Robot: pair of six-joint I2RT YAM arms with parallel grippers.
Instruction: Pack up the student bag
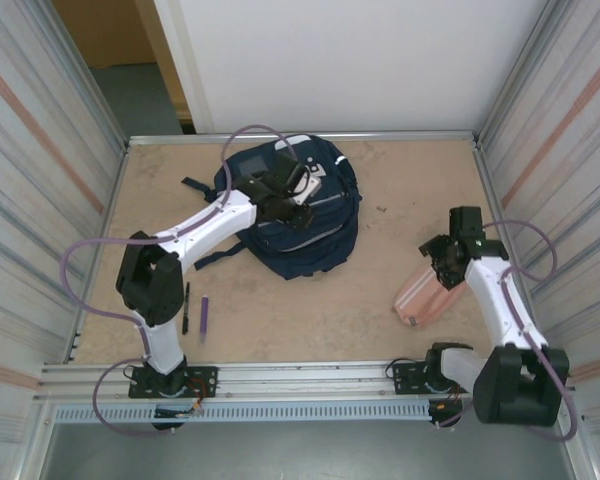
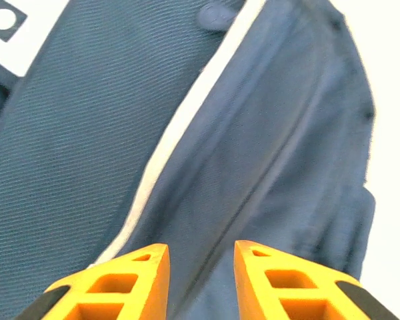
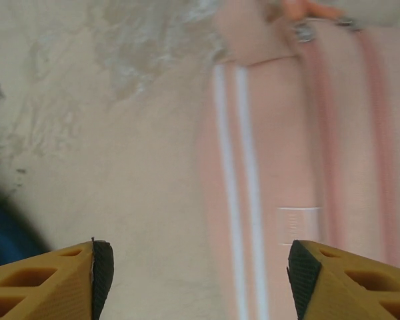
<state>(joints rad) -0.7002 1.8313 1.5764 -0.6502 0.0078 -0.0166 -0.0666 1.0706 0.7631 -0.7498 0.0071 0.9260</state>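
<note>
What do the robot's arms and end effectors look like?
The left arm and right arm have white links, black joints and looping lilac cables. The left end effector and right end effector have orange fingers with hollow cut-outs; black pads show on the right one.

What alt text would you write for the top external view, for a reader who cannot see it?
A navy student bag lies on a tan table with the left gripper over it. The right gripper is above a pink pouch; a black pen and a purple pen lie near the left arm's base.
</note>
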